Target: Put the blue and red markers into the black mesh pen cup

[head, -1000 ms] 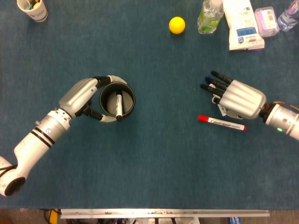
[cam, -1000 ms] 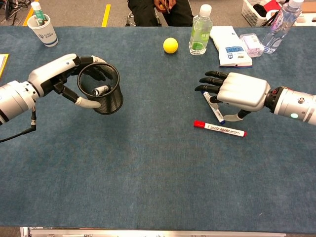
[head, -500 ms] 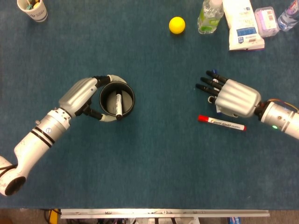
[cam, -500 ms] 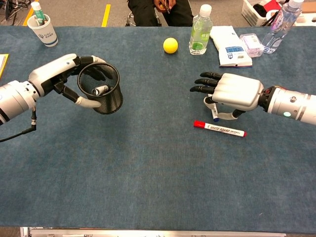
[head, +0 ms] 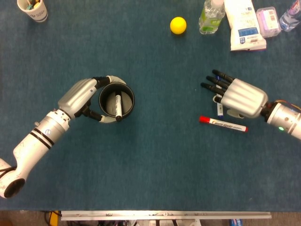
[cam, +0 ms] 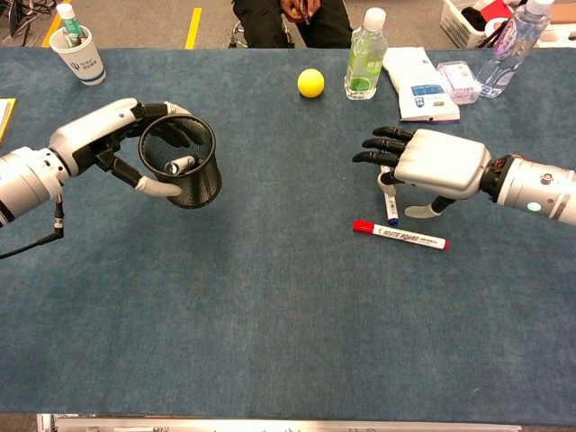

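Blue marker (cam: 390, 203) lies just above the red marker (cam: 400, 236), no longer pinched as half a second ago: your pick has slipped | right hand (cam: 436, 169) hovers over it palm-down, fingers spread, empty | left hand (cam: 115, 142) wraps the tilted mesh cup (cam: 183, 164), well left of the red marker.

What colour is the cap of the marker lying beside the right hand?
Red: the marker's cap is red, clearest in the chest view.
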`<state>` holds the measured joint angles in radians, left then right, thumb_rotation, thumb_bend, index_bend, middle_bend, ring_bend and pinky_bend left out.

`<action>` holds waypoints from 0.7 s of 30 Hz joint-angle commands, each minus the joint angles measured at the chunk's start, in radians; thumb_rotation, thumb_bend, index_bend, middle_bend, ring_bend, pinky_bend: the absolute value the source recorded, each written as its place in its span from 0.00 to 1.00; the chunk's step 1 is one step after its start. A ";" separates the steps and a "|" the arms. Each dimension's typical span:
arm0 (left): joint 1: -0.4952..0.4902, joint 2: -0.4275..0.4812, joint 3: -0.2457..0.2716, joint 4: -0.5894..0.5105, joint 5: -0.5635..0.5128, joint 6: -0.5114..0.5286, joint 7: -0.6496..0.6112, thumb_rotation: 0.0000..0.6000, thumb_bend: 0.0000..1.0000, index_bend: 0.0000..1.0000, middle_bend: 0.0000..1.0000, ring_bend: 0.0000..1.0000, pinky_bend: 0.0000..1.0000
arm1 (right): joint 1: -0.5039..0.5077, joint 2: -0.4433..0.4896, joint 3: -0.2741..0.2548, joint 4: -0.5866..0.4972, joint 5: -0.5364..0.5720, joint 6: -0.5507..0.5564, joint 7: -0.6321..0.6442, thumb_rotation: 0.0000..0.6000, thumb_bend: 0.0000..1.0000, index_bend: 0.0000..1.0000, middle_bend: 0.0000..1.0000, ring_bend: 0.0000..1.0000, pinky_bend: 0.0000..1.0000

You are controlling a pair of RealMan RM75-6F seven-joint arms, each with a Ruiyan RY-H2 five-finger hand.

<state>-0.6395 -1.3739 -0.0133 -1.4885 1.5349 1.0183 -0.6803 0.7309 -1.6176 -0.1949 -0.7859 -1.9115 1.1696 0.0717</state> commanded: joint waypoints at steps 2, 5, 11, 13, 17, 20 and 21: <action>0.000 0.000 0.000 0.000 -0.001 -0.002 0.002 1.00 0.15 0.32 0.35 0.29 0.25 | 0.004 -0.013 0.000 0.013 0.005 -0.009 0.002 1.00 0.23 0.49 0.10 0.00 0.03; 0.001 0.001 -0.002 0.001 -0.004 -0.001 0.002 1.00 0.15 0.32 0.35 0.29 0.25 | 0.014 -0.029 0.001 0.026 0.006 -0.017 0.003 1.00 0.23 0.49 0.10 0.00 0.03; 0.010 0.005 0.000 0.006 -0.006 0.005 -0.005 1.00 0.15 0.32 0.35 0.29 0.25 | 0.033 -0.056 0.005 0.047 0.010 -0.031 0.009 1.00 0.23 0.49 0.10 0.00 0.03; 0.011 0.006 0.000 0.009 -0.007 0.006 -0.008 1.00 0.15 0.32 0.35 0.29 0.25 | 0.037 -0.058 0.003 0.049 0.010 -0.033 0.007 1.00 0.23 0.49 0.10 0.00 0.03; 0.014 0.006 0.001 0.015 -0.004 0.009 -0.018 1.00 0.15 0.32 0.35 0.29 0.25 | 0.042 -0.062 -0.003 0.048 0.011 -0.046 -0.001 1.00 0.24 0.49 0.10 0.00 0.03; 0.016 0.005 0.002 0.019 0.001 0.014 -0.024 1.00 0.15 0.32 0.35 0.29 0.25 | 0.044 -0.066 -0.003 0.045 0.016 -0.053 -0.004 1.00 0.28 0.49 0.10 0.00 0.03; 0.016 0.005 0.002 0.020 0.003 0.015 -0.026 1.00 0.15 0.32 0.34 0.29 0.25 | 0.045 -0.066 -0.003 0.044 0.018 -0.055 -0.006 1.00 0.29 0.49 0.10 0.00 0.02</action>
<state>-0.6235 -1.3688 -0.0113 -1.4693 1.5371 1.0327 -0.7055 0.7752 -1.6833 -0.1984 -0.7411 -1.8950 1.1161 0.0673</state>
